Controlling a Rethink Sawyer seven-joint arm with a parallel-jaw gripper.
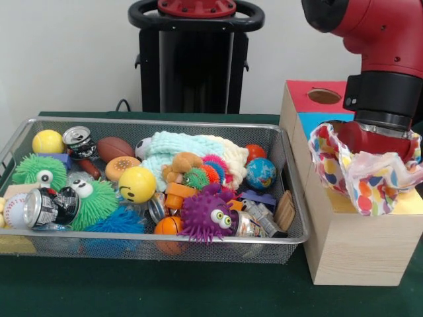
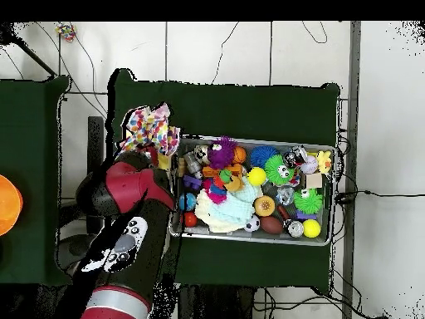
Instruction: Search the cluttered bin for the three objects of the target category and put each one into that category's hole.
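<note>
The silver wire bin lies on the left, full of toys; it also shows in the overhead view. My gripper is down over the pale wooden box with the yellow panel. The white polka-dot cloth is bunched up around the gripper and hides its tip and the hole. From above, the cloth lies just left of the bin. A mint knitted cloth and a cream one lie in the bin's back middle.
The red-panelled box's cutout and the blue panel lie behind the yellow one. The bin holds a purple spiky toy, a green spiky toy, a yellow smiley ball, cans and a globe ball.
</note>
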